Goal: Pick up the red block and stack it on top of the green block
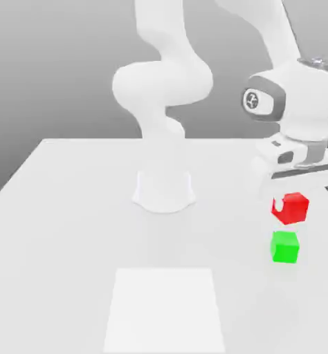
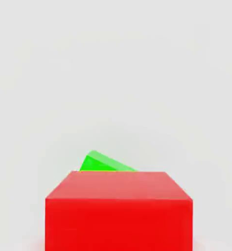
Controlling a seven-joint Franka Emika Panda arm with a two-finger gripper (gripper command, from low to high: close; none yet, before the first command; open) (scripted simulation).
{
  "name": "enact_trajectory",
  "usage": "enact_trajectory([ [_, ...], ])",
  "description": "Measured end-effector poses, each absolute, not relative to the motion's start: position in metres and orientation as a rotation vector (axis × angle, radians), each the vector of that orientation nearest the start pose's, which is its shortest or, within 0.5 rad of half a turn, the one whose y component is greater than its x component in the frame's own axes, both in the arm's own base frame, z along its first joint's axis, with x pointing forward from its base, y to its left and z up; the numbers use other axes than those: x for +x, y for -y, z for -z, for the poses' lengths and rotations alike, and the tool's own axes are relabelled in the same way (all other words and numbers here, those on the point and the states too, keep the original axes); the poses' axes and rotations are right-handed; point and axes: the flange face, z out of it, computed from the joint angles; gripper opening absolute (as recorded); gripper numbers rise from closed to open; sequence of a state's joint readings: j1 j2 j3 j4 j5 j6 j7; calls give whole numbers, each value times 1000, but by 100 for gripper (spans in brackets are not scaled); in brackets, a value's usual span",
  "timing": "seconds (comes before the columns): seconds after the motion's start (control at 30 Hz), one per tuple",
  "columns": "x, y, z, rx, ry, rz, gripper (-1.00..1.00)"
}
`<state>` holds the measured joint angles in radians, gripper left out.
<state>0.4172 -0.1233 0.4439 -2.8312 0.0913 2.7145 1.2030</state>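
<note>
Gripper (image 1: 289, 196): fingers pinching the red block (image 1: 291, 208), held in the air. Green block (image 1: 285, 247): on the table (image 1: 70, 207), directly below, apart. No legible writing on either.

A pale white table (image 1: 56, 207) with a brighter square patch (image 1: 165, 310), before a plain grey backdrop (image 1: 49, 62).

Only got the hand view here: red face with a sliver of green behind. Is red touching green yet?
Observer: No. In the exterior view the red block hangs above the green block, a gap between them.
Operator: Is green on the table?
Observer: Yes, it rests on the table, toward the exterior view's right.
Operator: Where's the arm's base?
Observer: Mid-table, to the exterior view's left of both blocks.
</note>
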Motion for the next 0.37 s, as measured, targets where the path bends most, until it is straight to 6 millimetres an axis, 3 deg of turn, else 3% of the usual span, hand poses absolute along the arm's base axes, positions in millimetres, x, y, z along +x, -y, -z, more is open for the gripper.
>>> enact_trajectory([
  [0.27,245,-273,-189,-3077,-661,15,-100],
  [0.3,243,-273,-183,-3075,-657,8,100],
  [0.37,243,-273,-183,-3075,-657,8,100],
])
